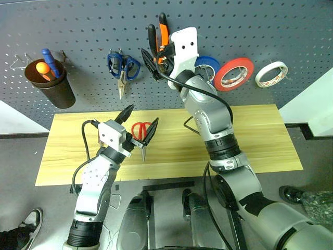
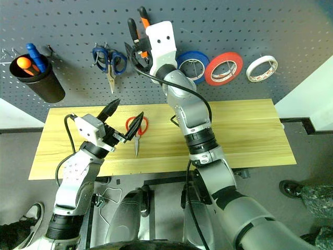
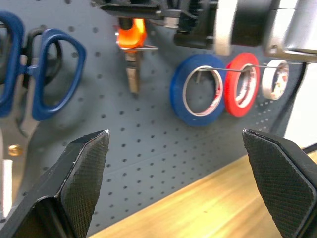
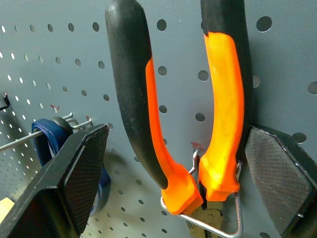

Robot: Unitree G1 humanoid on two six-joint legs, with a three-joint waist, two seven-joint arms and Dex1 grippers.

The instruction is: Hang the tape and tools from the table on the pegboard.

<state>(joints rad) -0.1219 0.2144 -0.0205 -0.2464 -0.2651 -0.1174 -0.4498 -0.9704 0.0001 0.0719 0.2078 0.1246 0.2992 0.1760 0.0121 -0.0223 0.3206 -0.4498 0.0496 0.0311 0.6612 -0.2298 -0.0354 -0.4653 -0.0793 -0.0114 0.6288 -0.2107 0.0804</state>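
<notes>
Up at the pegboard [image 1: 78,31] the right gripper [image 1: 156,57] has its jaws spread off the hooked pliers [image 4: 198,124], so next job looks like the red-handled scissors [image 1: 141,130] on the table [image 1: 250,135], right under the left gripper [image 1: 139,124], jaws wide and empty.

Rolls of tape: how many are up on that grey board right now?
3, hanging in a row on the pegboard: the blue roll nearest the robot's raised arm, partly hidden behind it in one head view, the red roll beside it, and the small whitish tape at the far right.
</notes>
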